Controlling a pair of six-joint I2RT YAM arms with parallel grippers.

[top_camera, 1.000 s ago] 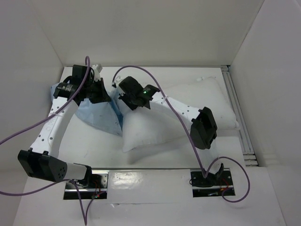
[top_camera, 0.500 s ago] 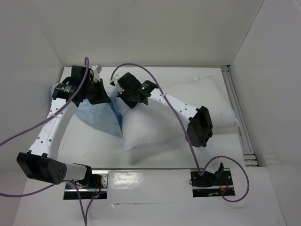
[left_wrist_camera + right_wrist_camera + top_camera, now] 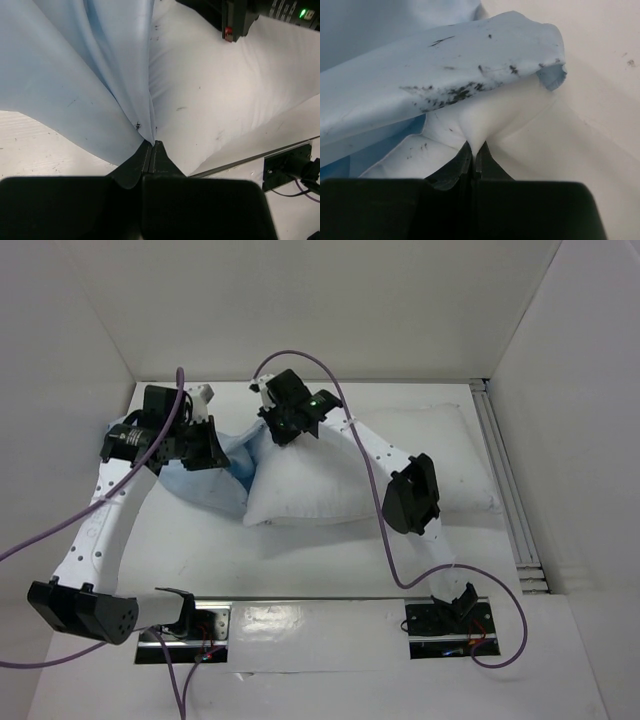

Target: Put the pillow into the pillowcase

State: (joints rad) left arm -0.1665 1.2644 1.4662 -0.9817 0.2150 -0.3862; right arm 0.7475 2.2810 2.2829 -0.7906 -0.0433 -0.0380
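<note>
The white pillow [image 3: 330,485] lies across the middle of the table, its left end pushed against the light blue pillowcase [image 3: 205,488]. My right gripper [image 3: 272,422] is shut on a pinch of the pillow's white fabric [image 3: 485,125] at that left end, under a speckled blue flap of the pillowcase [image 3: 435,65]. My left gripper [image 3: 213,447] is shut on a fold of the pillowcase's edge [image 3: 75,85] and holds it up, with the pillow [image 3: 220,90] right beside it. The left gripper [image 3: 152,144] and the right gripper [image 3: 476,150] both show their jaws pressed together on cloth.
White walls enclose the table at the back and on both sides. A metal rail [image 3: 505,490] runs along the right edge. Purple cables [image 3: 372,475] loop over the pillow and the arms. The arm base plates [image 3: 300,625] sit at the near edge.
My right gripper has moved back, dragging the pillow's left end toward and into the pillowcase's opening. My left gripper has shifted slightly left with the pillowcase edge.
</note>
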